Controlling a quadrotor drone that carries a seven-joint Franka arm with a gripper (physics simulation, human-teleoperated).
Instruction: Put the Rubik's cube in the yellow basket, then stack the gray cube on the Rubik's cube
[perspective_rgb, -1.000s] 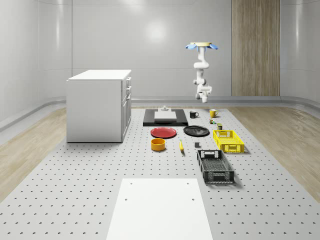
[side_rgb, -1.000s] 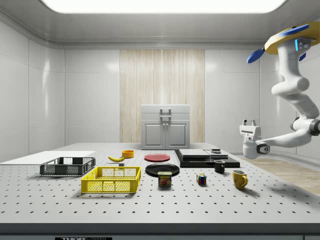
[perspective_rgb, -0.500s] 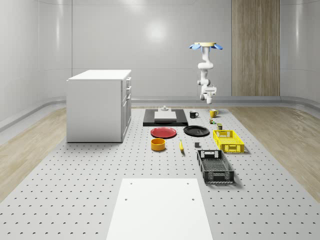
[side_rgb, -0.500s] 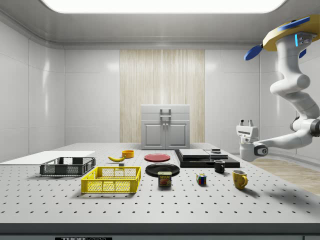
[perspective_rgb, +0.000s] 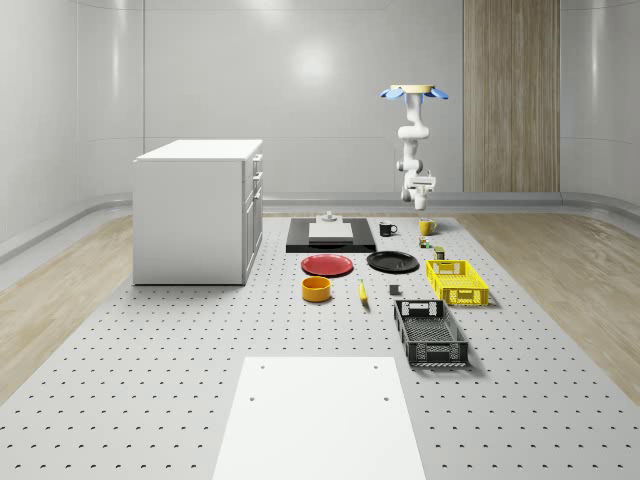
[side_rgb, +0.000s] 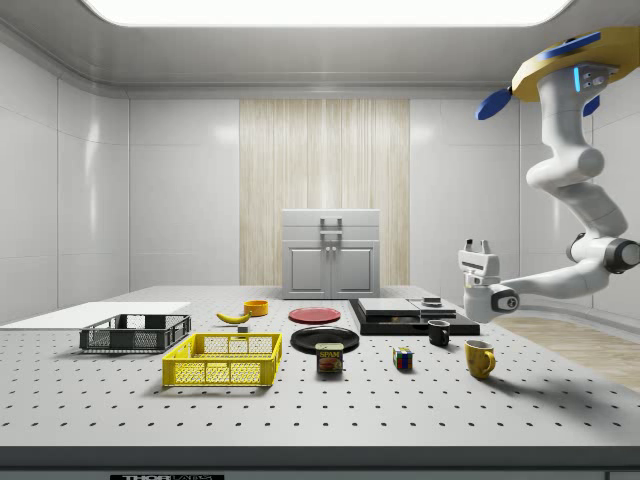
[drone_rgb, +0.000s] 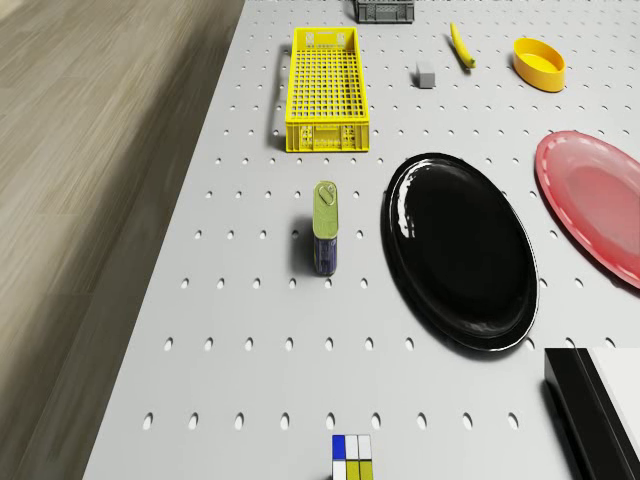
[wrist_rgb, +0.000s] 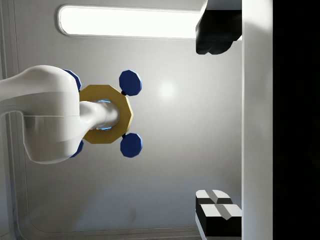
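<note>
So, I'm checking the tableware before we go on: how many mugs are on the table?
2. The small black mug stands by the black slab's near corner; the yellow mug stands nearer the side view's right, below the arm. Others may be hidden.

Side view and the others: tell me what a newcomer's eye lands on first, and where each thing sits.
The drone hovers high at the side view's right, its white arm curling down to a gripper pointing upward in the air above the yellow mug. On the table, the yellow basket stands out near the front, with the Rubik's cube to its right, beyond the Spam can.
</note>
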